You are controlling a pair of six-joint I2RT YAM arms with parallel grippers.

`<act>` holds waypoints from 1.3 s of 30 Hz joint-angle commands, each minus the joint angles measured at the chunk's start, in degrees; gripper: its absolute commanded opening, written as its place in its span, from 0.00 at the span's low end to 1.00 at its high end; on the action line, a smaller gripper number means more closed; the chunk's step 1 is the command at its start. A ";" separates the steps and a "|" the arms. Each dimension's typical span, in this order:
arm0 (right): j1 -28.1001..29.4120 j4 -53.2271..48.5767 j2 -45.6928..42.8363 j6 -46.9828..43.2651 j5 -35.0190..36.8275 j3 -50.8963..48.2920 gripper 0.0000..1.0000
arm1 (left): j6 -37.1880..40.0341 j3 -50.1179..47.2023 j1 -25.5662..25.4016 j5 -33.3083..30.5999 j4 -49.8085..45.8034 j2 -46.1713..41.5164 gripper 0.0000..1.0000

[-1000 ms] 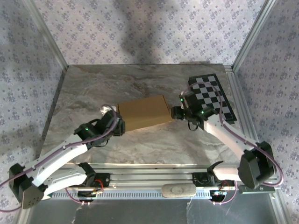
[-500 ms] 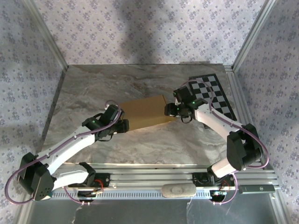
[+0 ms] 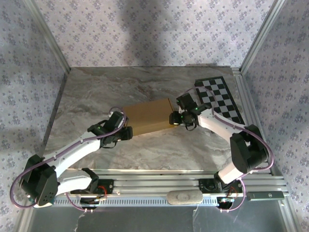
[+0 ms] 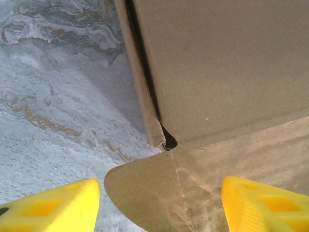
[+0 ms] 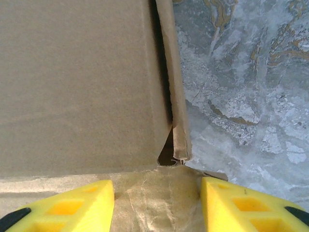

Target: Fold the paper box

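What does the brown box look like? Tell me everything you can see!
The box is plain tan cardboard, shallow and rectangular, with no print. It lies flat and a little askew in the middle of the marble table, its top panel folded down. At a corner at each end, a dark gap shows between the top and the side wall, and a flap sticks out. The open left gripper straddles a rounded flap; the open right gripper straddles the other end's flap.

box (image 3: pixel 147 117): matt tan cardboard, fibrous, rough at cut edges
surface (image 3: pixel 96 92): marble-look slab, smooth, faint sheen
tool fingers (image 5: pixel 63 203): yellow plastic, smooth, matt
checkerboard (image 3: pixel 219 99): black-and-white print, flat, matt
frame (image 3: pixel 154 184): bare ribbed metal, dull shine
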 commanded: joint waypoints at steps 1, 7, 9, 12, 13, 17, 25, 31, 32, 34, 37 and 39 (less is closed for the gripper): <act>0.59 0.01 2.21 0.03 1.69 -1.13 0.49 | 0.56 -0.02 0.33 -3.26 1.60 -1.80 0.68; 1.57 -0.44 -0.10 -0.01 4.54 -0.44 0.51 | 3.21 2.09 4.67 -3.15 2.47 0.56 0.69; 1.13 -0.96 -1.46 0.01 5.41 0.78 0.51 | 4.04 3.37 6.08 -2.15 3.16 2.14 0.68; -0.36 -2.05 -1.23 -0.57 4.99 3.62 0.52 | 5.51 5.68 7.11 -1.66 3.74 5.58 0.66; -0.82 -2.42 -0.60 -0.92 4.81 4.64 0.52 | 5.97 6.45 7.27 -1.64 3.67 6.75 0.65; -2.88 -2.47 3.86 -2.60 2.81 7.92 0.49 | 7.29 8.93 7.72 -1.08 4.13 11.09 0.60; -2.41 -1.05 14.10 -3.80 0.23 7.89 0.42 | 5.96 4.51 7.75 1.42 9.41 17.36 0.43; -0.90 0.03 10.08 -2.69 2.04 5.55 0.42 | 5.91 3.04 7.76 0.72 9.78 15.12 0.36; -0.90 -0.05 9.08 -2.80 2.10 5.43 0.42 | 6.21 3.21 7.77 0.48 9.56 14.15 0.36; -1.17 -0.62 7.12 -3.25 2.35 5.33 0.43 | 7.07 4.08 7.71 -0.08 8.25 12.34 0.36; -2.24 -0.04 4.17 -4.44 1.91 4.07 0.46 | 8.01 5.43 8.16 -0.53 5.30 10.09 0.39; -3.62 2.69 1.48 -5.07 0.05 1.57 0.48 | 7.95 5.14 8.87 0.02 4.48 7.58 0.44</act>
